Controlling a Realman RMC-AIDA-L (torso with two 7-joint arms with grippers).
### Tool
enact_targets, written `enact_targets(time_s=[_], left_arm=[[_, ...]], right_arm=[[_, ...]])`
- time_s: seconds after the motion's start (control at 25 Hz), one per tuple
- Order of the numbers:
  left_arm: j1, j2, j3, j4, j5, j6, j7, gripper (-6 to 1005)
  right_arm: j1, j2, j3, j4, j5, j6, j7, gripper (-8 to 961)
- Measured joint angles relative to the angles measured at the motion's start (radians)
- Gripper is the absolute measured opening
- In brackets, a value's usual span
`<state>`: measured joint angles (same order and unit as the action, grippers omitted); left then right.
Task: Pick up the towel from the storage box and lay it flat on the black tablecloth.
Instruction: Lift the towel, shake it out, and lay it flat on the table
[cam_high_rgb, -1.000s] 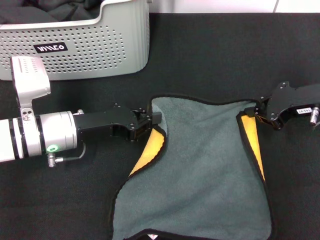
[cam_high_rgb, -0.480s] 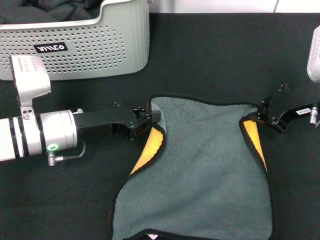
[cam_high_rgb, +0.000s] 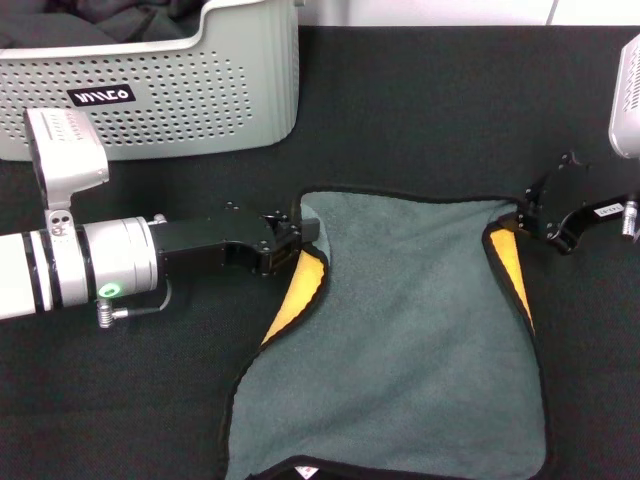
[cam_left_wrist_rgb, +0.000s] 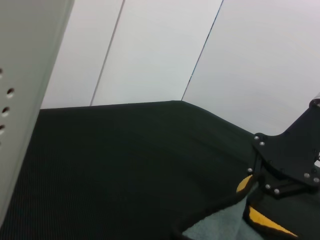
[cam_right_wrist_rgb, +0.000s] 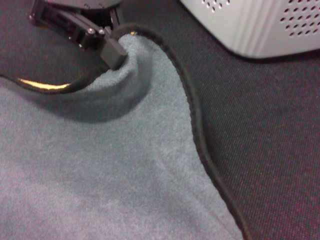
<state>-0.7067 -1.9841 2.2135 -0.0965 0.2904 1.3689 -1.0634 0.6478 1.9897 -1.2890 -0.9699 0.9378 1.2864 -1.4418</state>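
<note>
The towel (cam_high_rgb: 400, 340) shows its grey-green fuzzy side up, with black stitched edging and bright yellow where two edges fold over. The black tablecloth (cam_high_rgb: 420, 110) has a fine woven texture. The storage box (cam_high_rgb: 160, 90) is light grey with rows of small round holes and a black label (cam_high_rgb: 101, 96) with white letters.

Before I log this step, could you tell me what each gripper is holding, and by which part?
Both hold the towel: the left gripper pinches its far left corner, the right gripper its far right corner.
</note>
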Motion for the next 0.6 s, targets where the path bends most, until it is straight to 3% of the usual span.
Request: enact_targets(time_s=[0.28,0.6], left_arm=[[-0.003,-0.001,0.003,0.001,-0.001,-0.001,-0.012,34],[-0.023,0.0,0.006,0.001,0.0,-0.001,-0.009,34]], right_arm=[[0.017,0.018,0.001,-0.006,-0.064,0.016,0.004,81],[0.013,0.021,0.002,-0.047,-0.085,0.016,0.005,82]])
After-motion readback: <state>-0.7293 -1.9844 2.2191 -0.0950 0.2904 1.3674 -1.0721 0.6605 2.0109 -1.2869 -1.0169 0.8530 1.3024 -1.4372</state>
